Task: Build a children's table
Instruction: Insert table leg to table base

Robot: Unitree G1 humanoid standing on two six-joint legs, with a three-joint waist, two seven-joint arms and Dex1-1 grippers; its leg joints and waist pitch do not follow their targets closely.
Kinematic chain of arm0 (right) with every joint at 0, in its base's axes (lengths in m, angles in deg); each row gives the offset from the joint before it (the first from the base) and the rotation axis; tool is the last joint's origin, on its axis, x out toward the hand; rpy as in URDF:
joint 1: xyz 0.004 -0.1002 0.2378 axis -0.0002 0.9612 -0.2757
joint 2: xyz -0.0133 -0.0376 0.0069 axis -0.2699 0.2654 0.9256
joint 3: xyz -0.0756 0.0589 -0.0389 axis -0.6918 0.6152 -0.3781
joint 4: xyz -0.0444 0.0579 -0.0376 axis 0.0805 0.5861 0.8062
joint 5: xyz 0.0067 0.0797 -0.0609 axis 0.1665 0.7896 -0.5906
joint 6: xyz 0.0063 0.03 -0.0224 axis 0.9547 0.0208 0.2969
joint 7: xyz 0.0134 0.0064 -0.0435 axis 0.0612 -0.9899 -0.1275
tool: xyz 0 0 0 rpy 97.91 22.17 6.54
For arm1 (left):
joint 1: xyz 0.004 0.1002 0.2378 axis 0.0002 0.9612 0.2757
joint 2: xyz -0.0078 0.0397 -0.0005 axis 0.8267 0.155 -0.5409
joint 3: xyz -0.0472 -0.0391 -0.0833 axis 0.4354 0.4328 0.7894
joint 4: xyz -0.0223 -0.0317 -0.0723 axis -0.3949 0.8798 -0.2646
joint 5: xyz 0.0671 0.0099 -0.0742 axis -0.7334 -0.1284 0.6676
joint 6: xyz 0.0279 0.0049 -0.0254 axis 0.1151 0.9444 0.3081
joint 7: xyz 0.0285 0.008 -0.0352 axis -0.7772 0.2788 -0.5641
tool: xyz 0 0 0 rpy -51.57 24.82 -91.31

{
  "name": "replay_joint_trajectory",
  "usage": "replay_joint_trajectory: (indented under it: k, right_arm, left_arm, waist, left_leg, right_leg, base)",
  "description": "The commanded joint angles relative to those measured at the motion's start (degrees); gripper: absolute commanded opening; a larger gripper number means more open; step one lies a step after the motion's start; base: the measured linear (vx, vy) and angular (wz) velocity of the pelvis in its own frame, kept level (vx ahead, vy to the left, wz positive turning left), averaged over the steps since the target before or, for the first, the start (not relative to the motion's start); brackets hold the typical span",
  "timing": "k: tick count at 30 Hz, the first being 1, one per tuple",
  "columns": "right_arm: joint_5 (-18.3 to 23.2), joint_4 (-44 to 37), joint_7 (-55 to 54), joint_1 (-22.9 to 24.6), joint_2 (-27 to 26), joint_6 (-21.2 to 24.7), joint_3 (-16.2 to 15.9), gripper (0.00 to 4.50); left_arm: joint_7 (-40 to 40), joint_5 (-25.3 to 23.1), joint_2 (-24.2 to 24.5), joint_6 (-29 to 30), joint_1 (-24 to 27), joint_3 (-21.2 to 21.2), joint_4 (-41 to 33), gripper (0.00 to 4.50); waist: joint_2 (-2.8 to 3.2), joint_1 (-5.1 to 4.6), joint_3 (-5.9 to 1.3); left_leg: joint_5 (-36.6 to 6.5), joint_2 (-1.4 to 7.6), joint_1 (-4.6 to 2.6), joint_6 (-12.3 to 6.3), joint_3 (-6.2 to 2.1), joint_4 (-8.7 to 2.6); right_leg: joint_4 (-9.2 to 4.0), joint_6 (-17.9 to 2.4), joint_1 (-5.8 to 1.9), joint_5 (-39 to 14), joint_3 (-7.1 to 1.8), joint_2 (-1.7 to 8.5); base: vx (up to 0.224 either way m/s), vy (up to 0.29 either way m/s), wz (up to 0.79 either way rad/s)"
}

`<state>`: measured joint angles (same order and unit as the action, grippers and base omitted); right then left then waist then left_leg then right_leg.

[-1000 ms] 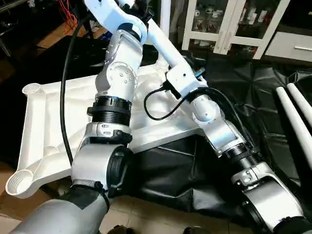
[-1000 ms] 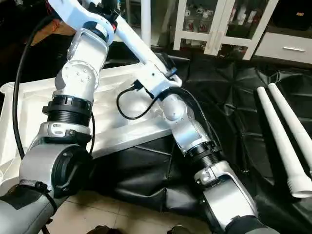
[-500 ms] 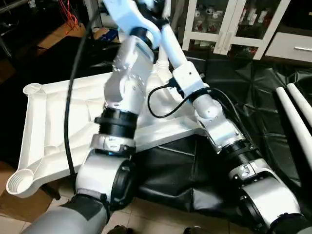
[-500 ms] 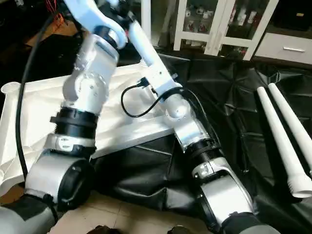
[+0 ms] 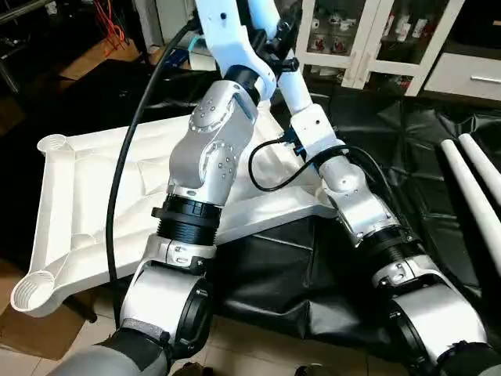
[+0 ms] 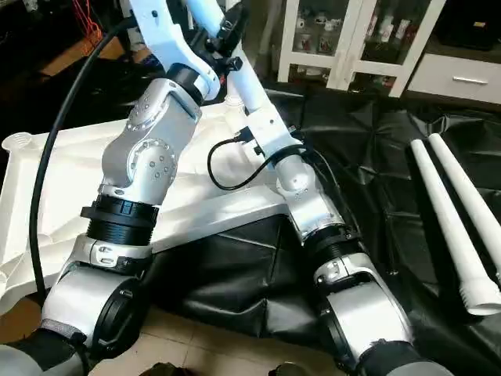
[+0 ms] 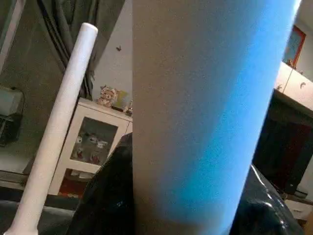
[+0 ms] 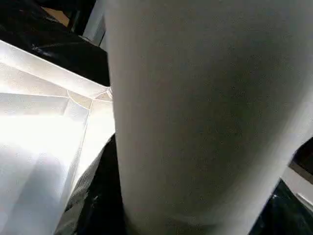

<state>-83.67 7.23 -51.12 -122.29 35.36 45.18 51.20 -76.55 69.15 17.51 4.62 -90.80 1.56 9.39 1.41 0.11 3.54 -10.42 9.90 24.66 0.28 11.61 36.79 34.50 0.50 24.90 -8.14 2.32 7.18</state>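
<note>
One tabletop [image 5: 102,180], lying upside down with its ribs showing! Two round corner sockets are on show on its left side, one far [image 5: 52,142] and one near [image 5: 30,294]. It rests partly on a crumpled black sheet [image 5: 391,133], below the two grippers and towards the robot from them.

Now the legs. Two loose legs [image 6: 450,219] lie side by side on the sheet, well apart from the right gripper [image 8: 190,215], out to its right. A third, the standing leg [image 7: 58,127], rises slim and slightly tilted beyond the left gripper [image 7: 186,210], in front of a white glass-door cabinet [image 5: 376,39]. And the fourth, the leg [image 7: 195,98], is right up against both wrist cameras, a broad white tube!

Both arms are stretched up and forward. The left arm [image 5: 211,149] climbs steeply from the near edge, its elbow nearly straight. The right arm [image 5: 352,196] slants up and inward to meet it, and the two forearms converge high above the tabletop's far side.

The left gripper sits about half closed, clamped around the leg, with a dark finger on each side of the tube. The right gripper has that same leg running straight through it, the tabletop's rim just beside it. Whether it is actually squeezing, I cannot tell.
</note>
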Motion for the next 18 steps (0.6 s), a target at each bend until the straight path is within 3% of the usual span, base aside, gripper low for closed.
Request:
replay_joint_trajectory:
  k: [1, 4, 5, 11, 18]
  right_arm:
    - [0.03, -1.19, 1.24, -1.6, -0.93, -2.83, -0.81, 1.95]
    - [0.28, -2.11, 2.5, -1.23, -1.29, -4.55, -1.1, 1.95]
    - [-0.53, -2.77, 2.02, -1.02, -1.17, -5.3, -1.6, 2.51]
    - [-1.32, -2.39, 0.49, -1.7, -1.43, -5.54, -1.4, 3.04]
    - [-1.19, -2.37, 0.24, -2.46, -1.86, -5.03, -0.81, 3.09]
  left_arm:
    - [1.5, -0.27, -0.48, 1.92, -0.72, -2.12, -0.09, 1.68]
    - [0.77, -0.77, -0.28, 1.98, -0.85, -1.18, -0.42, 1.68]
    - [0.68, -1.03, -0.19, 2.08, -0.97, -0.92, -0.33, 1.68]
    - [0.32, -1.57, 0.09, 1.38, -1.27, -0.53, 0.24, 1.67]
    - [-0.05, -2.14, 0.05, 0.57, -1.55, 0.04, 0.42, 1.67]
  waist:
    - [-0.05, -0.11, -5.74]
    - [0.0, -0.1, -5.76]
    - [0.01, -0.12, -5.74]
    - [0.07, -0.13, -5.69]
    - [0.15, -0.17, -5.68]
  left_leg:
    - [-7.39, 1.78, -2.5, -4.56, -0.89, -4.07]
    - [-7.12, 1.84, -2.52, -4.8, -0.89, -4.05]
    - [-7.09, 1.84, -2.51, -4.84, -0.91, -4.06]
    - [-8.09, 1.81, -2.59, -4.5, -0.93, -4.17]
    - [-8.51, 1.79, -2.59, -4.3, -0.91, -4.21]
  right_leg:
    - [-2.38, -14.32, -3.5, -2.13, -0.38, 0.02]
    - [-2.34, -14.57, -3.54, -1.66, -0.33, 0.05]
    - [-2.3, -14.58, -3.52, -1.64, -0.33, 0.01]
    - [-2.47, -14.25, -3.46, -2.94, -0.33, -0.01]
    - [-2.41, -14.22, -3.43, -2.32, -0.32, -0.03]
  base:
    - [0.0, 0.0, 0.0]
    - [0.0, 0.0, 0.0]
    - [0.0, 0.0, 0.0]
    - [0.0, 0.0, 0.0]
    - [0.0, 0.0, 0.0]
